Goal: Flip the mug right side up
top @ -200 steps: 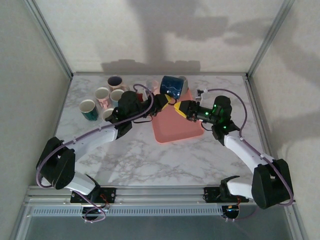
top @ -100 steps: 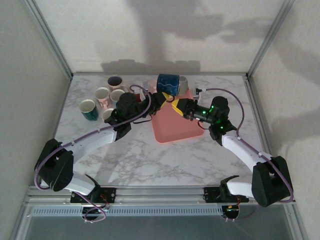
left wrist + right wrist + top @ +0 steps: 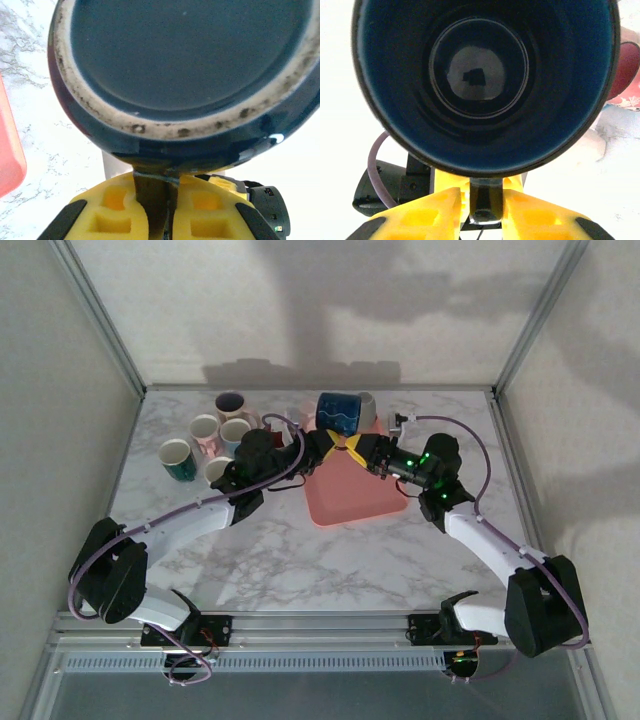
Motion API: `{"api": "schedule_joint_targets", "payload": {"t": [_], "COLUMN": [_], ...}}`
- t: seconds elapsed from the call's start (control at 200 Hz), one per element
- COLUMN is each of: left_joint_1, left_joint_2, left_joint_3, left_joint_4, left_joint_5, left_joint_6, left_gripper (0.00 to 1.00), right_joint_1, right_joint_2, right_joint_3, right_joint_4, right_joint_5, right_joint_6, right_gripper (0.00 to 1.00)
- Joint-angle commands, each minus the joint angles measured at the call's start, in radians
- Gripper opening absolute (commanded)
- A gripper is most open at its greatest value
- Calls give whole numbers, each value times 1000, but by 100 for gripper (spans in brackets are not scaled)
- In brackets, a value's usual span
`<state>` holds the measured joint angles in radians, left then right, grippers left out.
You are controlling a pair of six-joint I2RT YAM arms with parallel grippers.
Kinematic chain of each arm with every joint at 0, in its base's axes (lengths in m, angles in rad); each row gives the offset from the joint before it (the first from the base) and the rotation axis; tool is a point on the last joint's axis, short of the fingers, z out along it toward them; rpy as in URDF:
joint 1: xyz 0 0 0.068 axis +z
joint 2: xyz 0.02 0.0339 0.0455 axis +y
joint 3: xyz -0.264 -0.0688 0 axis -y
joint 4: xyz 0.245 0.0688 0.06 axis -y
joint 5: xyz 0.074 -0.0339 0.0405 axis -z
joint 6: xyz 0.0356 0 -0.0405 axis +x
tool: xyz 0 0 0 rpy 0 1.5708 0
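Facing mug [image 3: 185, 55] base — right wrist, mouth.

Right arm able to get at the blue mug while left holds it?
Likely yes: right gripper sits at the blue mug's mouth end, while left gripper clamps it from the base end, leaving that side free.

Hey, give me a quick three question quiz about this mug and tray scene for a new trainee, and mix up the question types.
1. True or false: the blue mug stands upright on the tray.
2. Multiple choice: the right wrist camera looks at the mug's A) open mouth, B) base, C) outer side.
3. Fill in: the tray's colour is ___.

Key:
1. False. It lies on its side, clamped by the left gripper.
2. A.
3. Pink.
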<state>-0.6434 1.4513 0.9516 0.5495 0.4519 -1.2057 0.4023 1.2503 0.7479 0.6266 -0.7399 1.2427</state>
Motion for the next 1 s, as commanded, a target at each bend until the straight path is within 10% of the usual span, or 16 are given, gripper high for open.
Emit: {"api": "schedule_joint_targets", "payload": {"t": [0.0, 0.33, 0.621, 0.991], "left_joint_1": [-21, -31, -7, 120], "left_joint_2": [-27, -29, -101, -248], "left_joint_3": [13, -9, -36, -55], "left_joint_4": [117, 150, -26, -421], "left_joint_5": [25, 6, -25, 45], "left_joint_6": [13, 47, 175, 492], "left_gripper": [0, 0, 69, 76], "right_joint_1": [18, 23, 1, -87], "right_joint_2": [19, -5, -70, -44], "right_joint_3": [26, 47, 172, 433], "right_joint_4": [44, -52, -378, -1050], "right_joint_5": [20, 57, 93, 372], "right_joint_6": [19, -45, -318, -820], "right_gripper": [26, 7, 0, 0]}}
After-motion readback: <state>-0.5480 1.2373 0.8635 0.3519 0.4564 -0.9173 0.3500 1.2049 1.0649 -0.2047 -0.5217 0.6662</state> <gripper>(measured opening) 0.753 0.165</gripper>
